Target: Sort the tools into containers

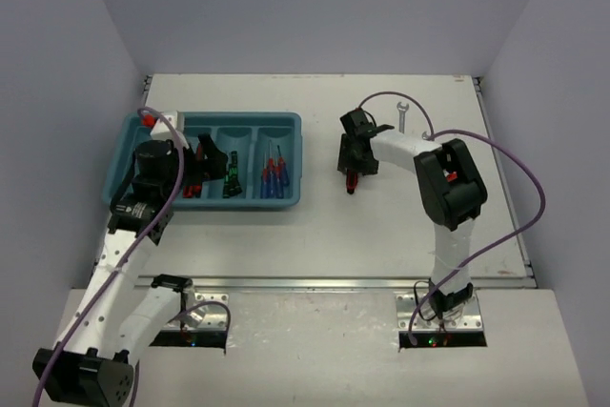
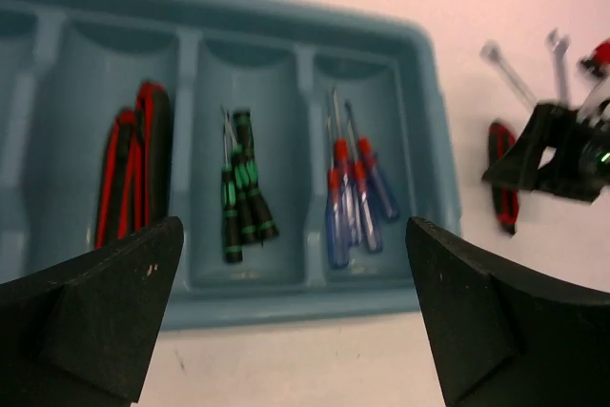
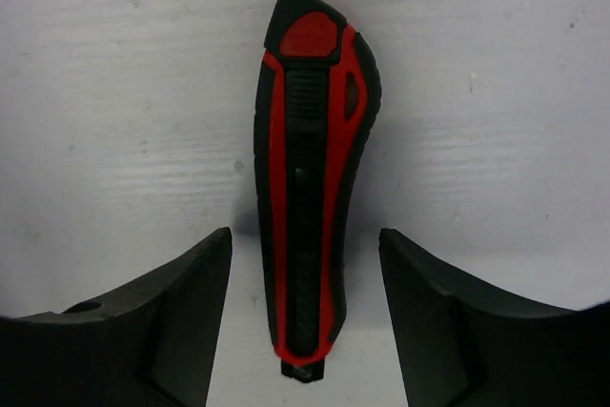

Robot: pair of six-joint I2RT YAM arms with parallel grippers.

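Observation:
A red-and-black handled tool (image 3: 310, 169) lies flat on the white table right of the teal tray (image 1: 286, 199). My right gripper (image 3: 305, 321) is open, one finger on each side of the tool's near end, not touching it; it shows in the top view (image 1: 351, 171). My left gripper (image 2: 295, 321) is open and empty above the tray's near rim (image 2: 286, 307). The tray holds red-and-black tools (image 2: 133, 173), green-and-black screwdrivers (image 2: 243, 202) and blue-and-red screwdrivers (image 2: 353, 202), each kind in its own compartment. Silver wrenches (image 2: 510, 73) lie on the table behind the right gripper.
A wrench (image 1: 402, 116) lies on the table just right of the right arm's wrist. The left arm covers the tray's left end in the top view. Grey walls stand on three sides of the table.

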